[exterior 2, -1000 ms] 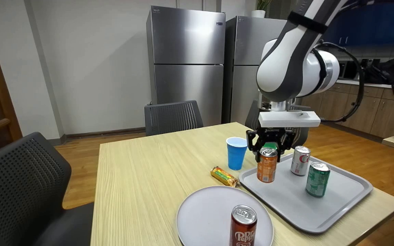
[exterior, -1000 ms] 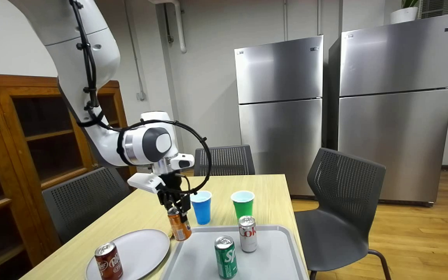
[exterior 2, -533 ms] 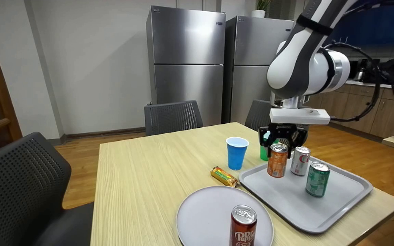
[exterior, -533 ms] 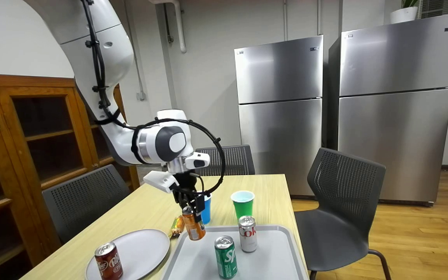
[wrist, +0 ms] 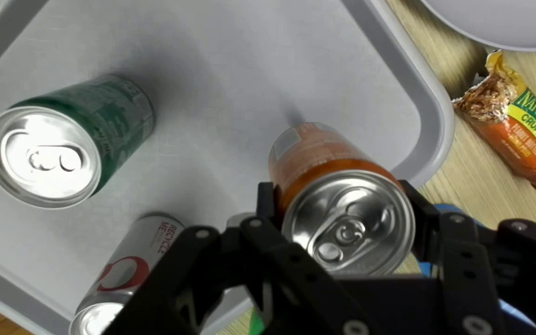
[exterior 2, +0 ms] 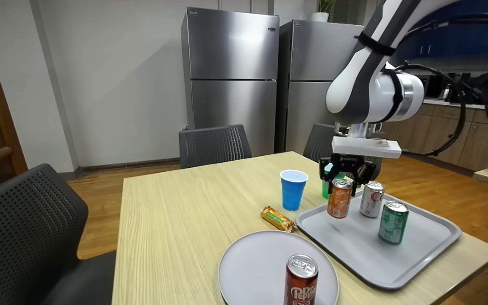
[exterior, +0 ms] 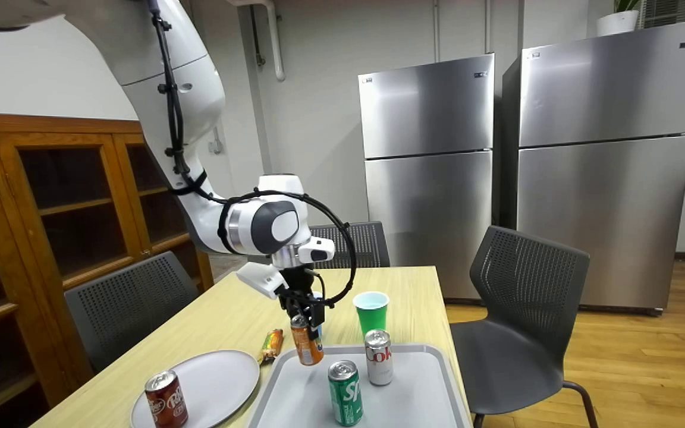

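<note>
My gripper [exterior: 307, 326] is shut on an orange soda can [exterior 2: 339, 201], with one finger on each side near its top, as the wrist view [wrist: 342, 204] shows. The can hangs a little above the far-left corner of the grey tray [exterior 2: 367, 258], slightly tilted, with a small shadow under it. A green Sprite can [exterior: 345, 393] and a silver Diet Coke can [exterior: 379, 358] stand upright on the tray. Both also show in the wrist view, the Sprite can [wrist: 123, 116] at left and the Diet Coke can [wrist: 133, 270] partly behind the gripper.
A Dr Pepper can [exterior 2: 302, 279] stands on a round grey plate [exterior 2: 256, 262]. A wrapped granola bar [wrist: 524, 125] lies beside the tray corner. A blue cup [exterior 2: 292, 190] and a green cup [exterior: 372, 312] stand beyond the tray. Chairs [exterior: 521, 321] surround the table.
The gripper has carried the orange can from the tray's edge to over the tray. In an exterior view the granola bar has come into sight and the blue cup is now mostly covered.
</note>
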{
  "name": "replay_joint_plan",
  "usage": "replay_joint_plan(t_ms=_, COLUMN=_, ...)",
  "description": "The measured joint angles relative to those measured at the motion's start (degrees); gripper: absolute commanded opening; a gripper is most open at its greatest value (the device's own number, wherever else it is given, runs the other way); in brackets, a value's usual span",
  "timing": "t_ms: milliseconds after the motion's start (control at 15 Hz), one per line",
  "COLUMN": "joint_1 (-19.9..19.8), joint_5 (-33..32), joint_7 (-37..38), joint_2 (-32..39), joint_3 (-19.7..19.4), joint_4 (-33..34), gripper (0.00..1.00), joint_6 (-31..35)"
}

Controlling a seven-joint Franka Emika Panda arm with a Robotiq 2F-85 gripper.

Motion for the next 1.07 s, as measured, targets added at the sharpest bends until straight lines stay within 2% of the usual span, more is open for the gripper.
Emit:
replay_joint_plan(t_ms=800, joint_1=-0.05, joint_5=0.61, joint_7=-0.11, joint_2=8.09, joint_3=1.02, joint_4=6.35, gripper=0.38, joint_6=1.23)
replay_joint_plan(t_ms=867, joint_1=-0.05, joint_5=0.62, joint_7=-0.11, joint_2=8.51, joint_3=1.12, joint_4=6.55, gripper=0.88, joint_6=1.57)
replay_joint_plan(t_ms=933, joint_1=-0.05, joint_5=0.63, joint_7=-0.11, joint_2=8.83, joint_3=1.21, joint_4=6.68, gripper=0.89, joint_6=1.88)
replay_joint_plan(t_ms=1067, joint_1=-0.06, joint_5=0.64, joint_7=-0.14, joint_2=8.85, joint_3=1.39, joint_4=6.92, gripper=0.99, joint_6=2.08)
